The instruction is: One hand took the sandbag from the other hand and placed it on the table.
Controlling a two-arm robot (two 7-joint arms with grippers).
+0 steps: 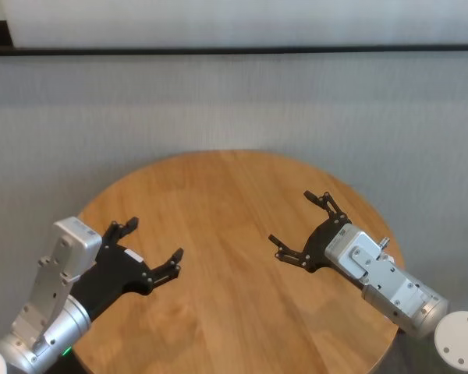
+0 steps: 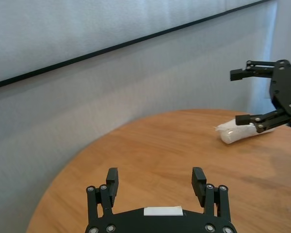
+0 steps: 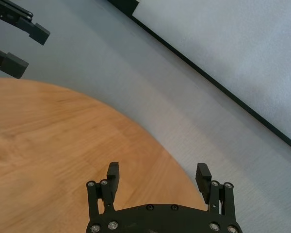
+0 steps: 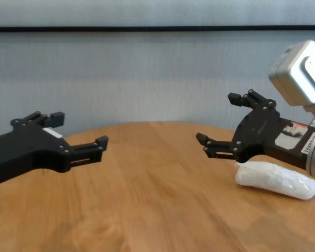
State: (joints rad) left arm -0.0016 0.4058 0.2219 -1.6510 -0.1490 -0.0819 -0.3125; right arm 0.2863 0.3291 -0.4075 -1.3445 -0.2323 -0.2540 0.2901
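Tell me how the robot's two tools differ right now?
The left tool has a long, flat, matte-black body; the right tool has curved claw fingers on a silver wrist with a light-grey box. The right tool hangs above the sandbag lying on the table; the left tool has only bare wood beneath it. Both are open, empty and face each other.

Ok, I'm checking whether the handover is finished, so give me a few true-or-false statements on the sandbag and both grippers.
1. The sandbag lies on the table. True.
2. The right gripper grips the sandbag. False: its jaws are open and empty, above the bag.
3. The left gripper holds nothing. True.
4. The sandbag lies under the left gripper. False: it lies on the robot's right side, below the right gripper.
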